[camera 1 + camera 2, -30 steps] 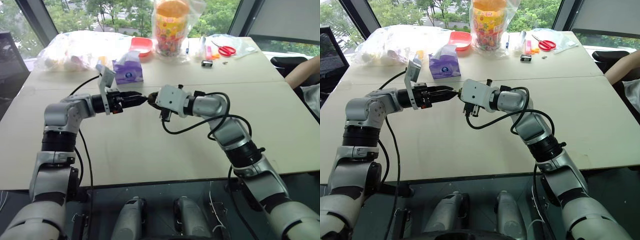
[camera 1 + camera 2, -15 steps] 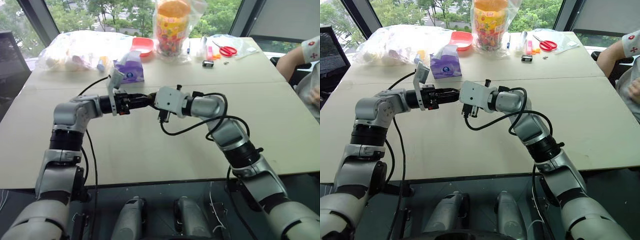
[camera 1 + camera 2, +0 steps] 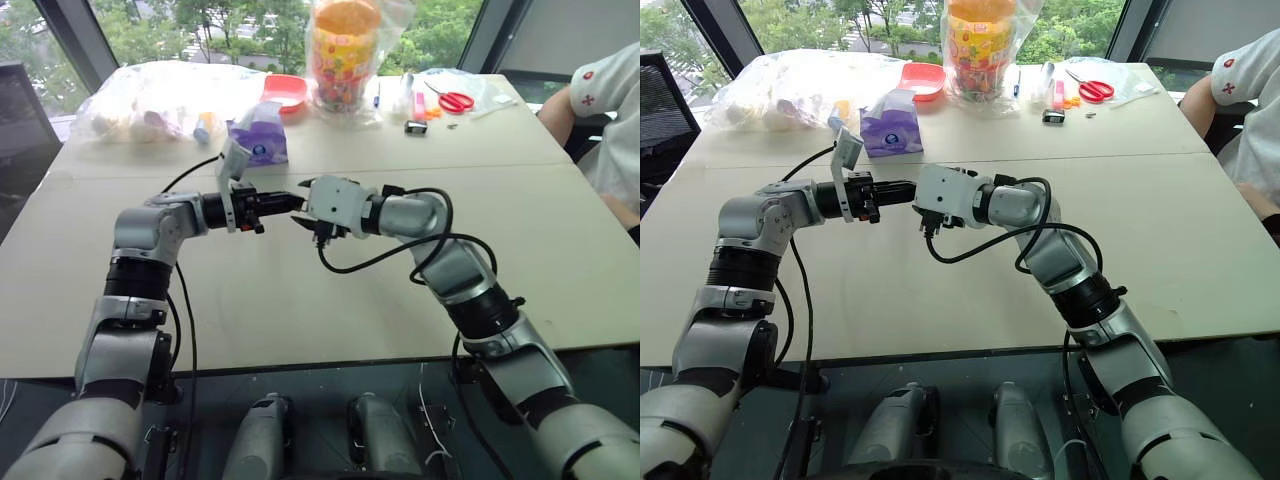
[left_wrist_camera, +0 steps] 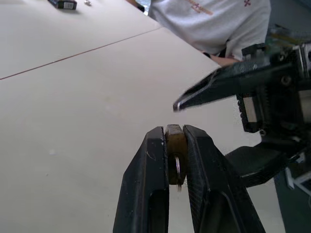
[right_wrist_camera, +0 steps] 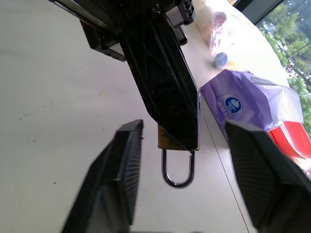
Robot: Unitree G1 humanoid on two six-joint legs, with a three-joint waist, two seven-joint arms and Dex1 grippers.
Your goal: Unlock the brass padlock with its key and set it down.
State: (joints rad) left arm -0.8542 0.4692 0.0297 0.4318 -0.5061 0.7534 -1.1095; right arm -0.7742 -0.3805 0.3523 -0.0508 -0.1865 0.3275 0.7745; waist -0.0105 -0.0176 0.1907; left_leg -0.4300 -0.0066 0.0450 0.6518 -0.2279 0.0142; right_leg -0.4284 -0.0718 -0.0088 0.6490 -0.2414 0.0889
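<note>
My left gripper (image 4: 174, 130) is shut on the brass padlock (image 4: 175, 143), pinching its golden body between the two black fingertips above the table's middle. The silvery shackle (image 5: 178, 180) sticks out free of the fingers. My right gripper (image 3: 303, 205) faces it tip to tip and stands open, its two fingers (image 5: 114, 179) spread to either side of the left fingertips without touching the padlock. Both grippers hover above the beige table (image 3: 300, 300). The key is out of view.
A purple tissue pack (image 3: 258, 140) lies just behind the grippers. Along the far edge are a clear bag of items (image 3: 150, 100), a red bowl (image 3: 283, 90), a bagged colourful cup (image 3: 343, 55) and red scissors (image 3: 455, 100). A person in a white sleeve (image 3: 610, 110) sits at the right.
My right gripper's fingers have spread open and my left gripper's fingers have closed on the padlock. The person at the right has leaned further into view.
</note>
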